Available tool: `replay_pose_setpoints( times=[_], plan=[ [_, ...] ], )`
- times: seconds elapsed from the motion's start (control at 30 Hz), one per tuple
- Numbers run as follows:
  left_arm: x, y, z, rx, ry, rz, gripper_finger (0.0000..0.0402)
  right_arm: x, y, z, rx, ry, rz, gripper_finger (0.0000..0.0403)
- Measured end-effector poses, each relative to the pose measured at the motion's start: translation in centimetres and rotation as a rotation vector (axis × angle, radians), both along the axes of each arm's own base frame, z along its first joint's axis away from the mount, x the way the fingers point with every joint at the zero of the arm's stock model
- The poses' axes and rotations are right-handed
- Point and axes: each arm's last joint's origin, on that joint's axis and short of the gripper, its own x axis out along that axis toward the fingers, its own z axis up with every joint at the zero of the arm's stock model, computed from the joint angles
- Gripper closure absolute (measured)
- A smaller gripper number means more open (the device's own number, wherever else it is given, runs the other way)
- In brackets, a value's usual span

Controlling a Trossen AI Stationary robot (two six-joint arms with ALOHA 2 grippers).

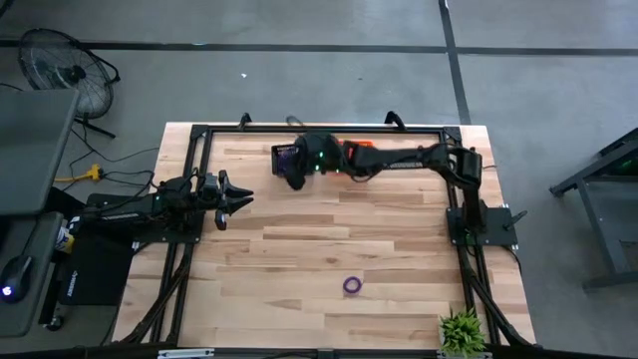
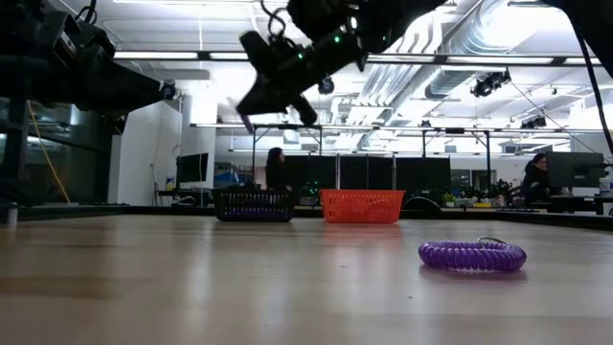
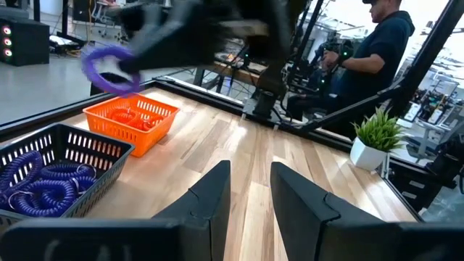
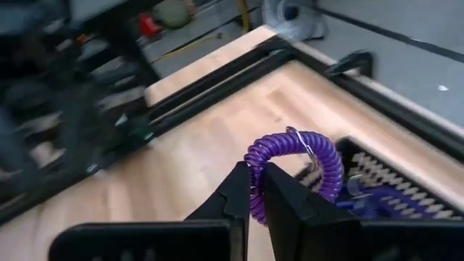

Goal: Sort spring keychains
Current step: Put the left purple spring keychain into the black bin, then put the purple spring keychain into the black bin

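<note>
Purple spring keychain [image 4: 293,170] pinched in right claw [image 4: 257,190]

The black basket [image 2: 253,205] stood at the table's [image 1: 299,249] far edge, with the orange basket [image 2: 361,205] just beside it on the right. The right gripper [image 4: 255,190] hung above the black basket, clamped on one keychain [image 4: 297,170], and the left gripper [image 1: 231,196] waited near the table's left edge. Another keychain [image 1: 353,285] lay well in front of the black basket, towards the near edge, with a potted plant [image 1: 462,331] at the near right corner.
</note>
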Motion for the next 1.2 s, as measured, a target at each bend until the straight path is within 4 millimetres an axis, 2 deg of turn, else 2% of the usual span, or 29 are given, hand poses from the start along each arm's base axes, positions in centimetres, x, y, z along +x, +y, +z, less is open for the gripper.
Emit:
replay_pose_setpoints(
  times=[0.23,0.37,0.5,0.6,1.2],
  plan=[
    [0.0,0.0,0.0,0.000,0.000,0.000,0.0302,-1.0,-3.7,-0.2,0.054,-0.009,-0.109,0.0377],
    [0.0,0.0,0.0,0.000,0.000,0.000,0.0302,-0.8,-4.6,-1.6,0.088,0.005,-0.141,0.0377],
    [0.0,0.0,0.0,0.000,0.000,0.000,0.0302,-0.1,-4.7,-3.9,0.136,0.034,-0.167,0.0378],
    [0.0,0.0,0.0,0.000,0.000,0.000,0.0302,0.0,-4.8,-4.6,0.166,0.039,-0.198,0.0370],
    [0.0,0.0,0.0,0.000,0.000,0.000,0.0302,0.1,-4.8,-4.7,0.152,0.040,-0.189,0.0275]
  ],
)
